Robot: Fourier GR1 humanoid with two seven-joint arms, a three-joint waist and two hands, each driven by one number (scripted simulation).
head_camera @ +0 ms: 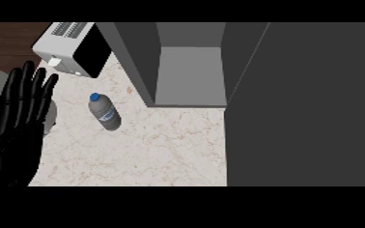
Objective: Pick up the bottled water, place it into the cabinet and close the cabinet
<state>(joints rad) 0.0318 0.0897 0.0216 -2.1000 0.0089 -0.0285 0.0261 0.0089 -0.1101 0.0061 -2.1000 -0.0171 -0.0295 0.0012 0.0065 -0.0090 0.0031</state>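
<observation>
The bottled water [104, 111], grey with a blue cap, stands on the marble counter [157, 149] left of centre. Behind it to the right is the grey cabinet [189, 72], its inside shelf exposed. Its door [299, 106] swings out toward me and fills the right side of the view. My left hand [22, 111] rests at the left edge, fingers straight and pointing up, a little way left of the bottle and not touching it. My right hand does not show.
A white toaster oven with a black front [75, 48] sits at the back left of the counter. Dark wood floor [18, 34] shows behind it. The open cabinet door blocks the counter's right part.
</observation>
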